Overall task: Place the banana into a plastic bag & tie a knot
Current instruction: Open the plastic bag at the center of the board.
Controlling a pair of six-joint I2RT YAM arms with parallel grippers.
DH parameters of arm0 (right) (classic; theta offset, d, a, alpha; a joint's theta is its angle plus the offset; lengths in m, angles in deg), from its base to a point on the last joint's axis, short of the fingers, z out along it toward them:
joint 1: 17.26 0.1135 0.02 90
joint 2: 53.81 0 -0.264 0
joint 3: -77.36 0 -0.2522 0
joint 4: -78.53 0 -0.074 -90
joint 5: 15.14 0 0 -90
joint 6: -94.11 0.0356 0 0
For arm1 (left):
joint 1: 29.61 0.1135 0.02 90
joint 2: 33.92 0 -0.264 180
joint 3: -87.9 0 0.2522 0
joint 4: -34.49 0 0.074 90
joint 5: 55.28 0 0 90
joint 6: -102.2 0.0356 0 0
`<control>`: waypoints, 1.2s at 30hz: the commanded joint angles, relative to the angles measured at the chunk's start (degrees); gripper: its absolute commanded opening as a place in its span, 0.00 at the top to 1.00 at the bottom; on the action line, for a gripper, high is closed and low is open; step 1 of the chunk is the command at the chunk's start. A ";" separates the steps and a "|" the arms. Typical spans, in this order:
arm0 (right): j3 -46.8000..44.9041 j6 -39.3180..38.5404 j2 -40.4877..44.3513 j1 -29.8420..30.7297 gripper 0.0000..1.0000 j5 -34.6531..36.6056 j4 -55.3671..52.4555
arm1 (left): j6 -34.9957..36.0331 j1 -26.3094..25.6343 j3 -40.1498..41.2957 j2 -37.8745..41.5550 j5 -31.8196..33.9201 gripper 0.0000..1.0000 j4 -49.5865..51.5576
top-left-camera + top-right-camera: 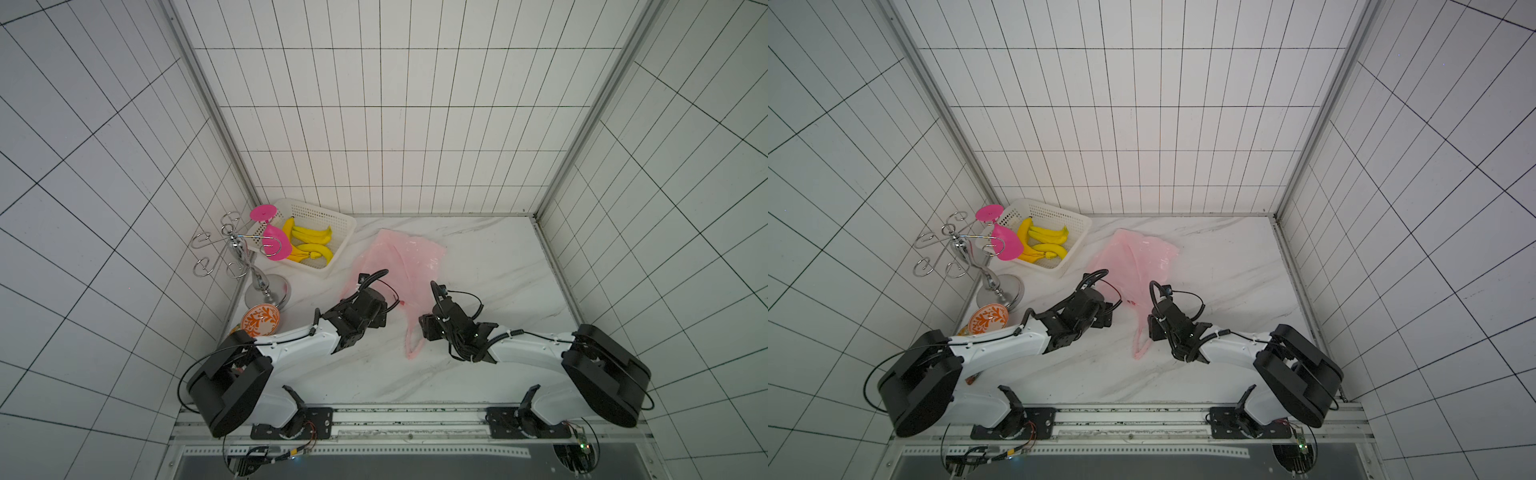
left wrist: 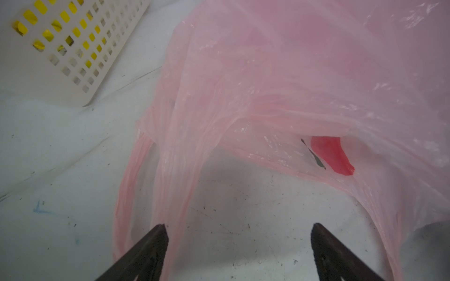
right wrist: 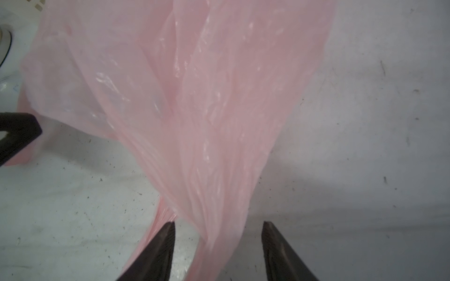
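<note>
Pale-pink plastic bag (image 1: 399, 257) lies flat and crumpled on the marble table (image 1: 490, 266), about mid-table, in both top views; its mouth faces the near edge. Its two loop handles trail toward the arms, separate and untied. The small red print (image 2: 333, 155) sits at the mouth's edge.

Left gripper (image 2: 239, 226): jaws spread wide, grasping nothing. One fingertip (image 2: 160, 233) stands just beside or against the left handle (image 2: 170, 182) (contact cannot be confirmed), with bare table between the jaws.

Right gripper (image 3: 218, 223): jaws apart, straddling the right handle (image 1: 411, 345). The pink strip passes between them with a gap showing on each side, so it is not clamped.

Bananas (image 1: 311, 243) lie in the white slotted basket (image 1: 316, 209) at the far left, just beside the bag's left edge. A chrome stand (image 1: 241, 257) stands at the left wall.
</note>
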 commanded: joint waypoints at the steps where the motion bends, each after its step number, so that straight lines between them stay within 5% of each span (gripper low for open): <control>1: 0.51 0.43 -0.72 0.47 0.55 2.51 2.32 | -0.87 0.03 -1.58 -0.93 0.48 0.09 -2.58; 9: 0.44 -1.58 5.00 0.47 0.95 4.19 1.93 | 0.70 0.09 -1.53 0.50 1.36 0.07 -3.36; 27: 12.23 -6.29 19.37 0.55 1.00 -5.77 -21.07 | 9.35 -0.90 -3.30 3.91 -4.44 0.04 -8.37; 34: 15.11 -6.03 21.31 0.55 1.00 -5.49 -25.97 | 12.12 -2.64 3.52 11.24 -9.13 0.03 -15.34; 36: 16.00 -6.72 21.20 0.55 1.00 -6.84 -26.64 | 12.21 -2.66 4.08 11.19 -6.14 0.03 -16.39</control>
